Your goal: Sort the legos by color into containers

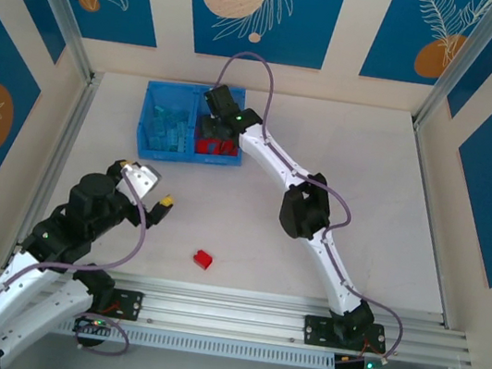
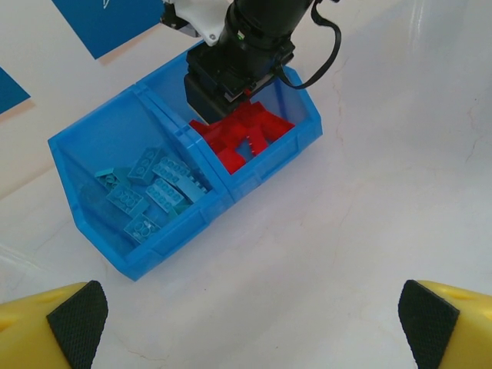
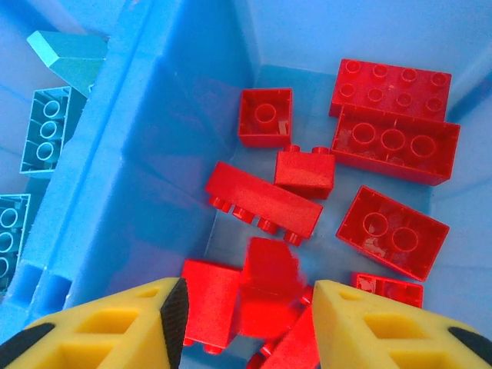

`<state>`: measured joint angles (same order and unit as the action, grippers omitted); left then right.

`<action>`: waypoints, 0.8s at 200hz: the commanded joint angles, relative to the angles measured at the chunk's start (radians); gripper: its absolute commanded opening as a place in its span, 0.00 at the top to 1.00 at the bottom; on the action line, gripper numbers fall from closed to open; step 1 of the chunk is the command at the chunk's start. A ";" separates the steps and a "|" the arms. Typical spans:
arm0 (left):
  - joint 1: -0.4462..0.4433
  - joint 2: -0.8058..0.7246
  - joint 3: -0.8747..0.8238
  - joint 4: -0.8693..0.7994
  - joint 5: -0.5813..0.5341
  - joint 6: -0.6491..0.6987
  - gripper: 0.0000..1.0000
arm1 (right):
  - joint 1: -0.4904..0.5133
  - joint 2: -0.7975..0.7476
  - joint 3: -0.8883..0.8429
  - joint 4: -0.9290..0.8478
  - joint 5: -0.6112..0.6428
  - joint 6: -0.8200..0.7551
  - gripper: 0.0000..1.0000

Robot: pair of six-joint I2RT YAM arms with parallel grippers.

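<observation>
The blue bin (image 1: 154,95) stands at the back of the table. Its left compartment holds light blue legos (image 2: 150,192); its right one holds red legos (image 2: 246,134). My right gripper (image 3: 250,307) hangs open just over the red pile (image 3: 392,142), and a blurred red brick (image 3: 270,269) lies loose between its yellow fingers, touching neither. In the overhead view that gripper (image 1: 222,115) sits over the right compartment. One red lego (image 1: 203,259) rests alone on the table near the front. My left gripper (image 1: 156,191) is open and empty, left of that brick, its pads (image 2: 77,315) wide apart.
The bin's middle divider (image 3: 138,177) runs just left of my right fingers, with light blue bricks (image 3: 46,131) beyond it. Metal frame posts (image 1: 79,55) and patterned walls close in the table. The right arm's links (image 1: 303,208) stretch diagonally across the middle.
</observation>
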<state>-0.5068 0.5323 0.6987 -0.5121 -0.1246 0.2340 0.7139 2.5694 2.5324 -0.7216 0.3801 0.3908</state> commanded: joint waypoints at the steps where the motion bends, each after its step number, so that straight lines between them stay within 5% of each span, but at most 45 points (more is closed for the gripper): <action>1: 0.019 0.017 0.010 0.018 0.015 -0.019 0.00 | 0.006 -0.095 0.006 -0.024 -0.020 -0.018 0.51; 58: 0.032 0.075 0.007 0.030 0.040 -0.028 0.00 | 0.032 -0.491 -0.425 0.132 -0.127 -0.053 0.50; 90: 0.033 0.190 0.056 -0.003 0.184 -0.068 0.00 | 0.033 -0.777 -0.736 0.205 -0.277 -0.094 0.47; 121: 0.029 0.340 0.178 -0.095 0.332 -0.291 0.00 | 0.036 -1.065 -1.017 0.208 -0.342 -0.127 0.41; 160: -0.132 0.501 0.194 -0.151 0.251 -0.546 0.00 | 0.025 -1.373 -1.339 0.219 -0.322 -0.049 0.20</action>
<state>-0.5274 0.9630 0.8783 -0.5846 0.1322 -0.1169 0.7475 1.3155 1.3323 -0.5072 0.0769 0.2989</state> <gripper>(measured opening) 0.998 0.733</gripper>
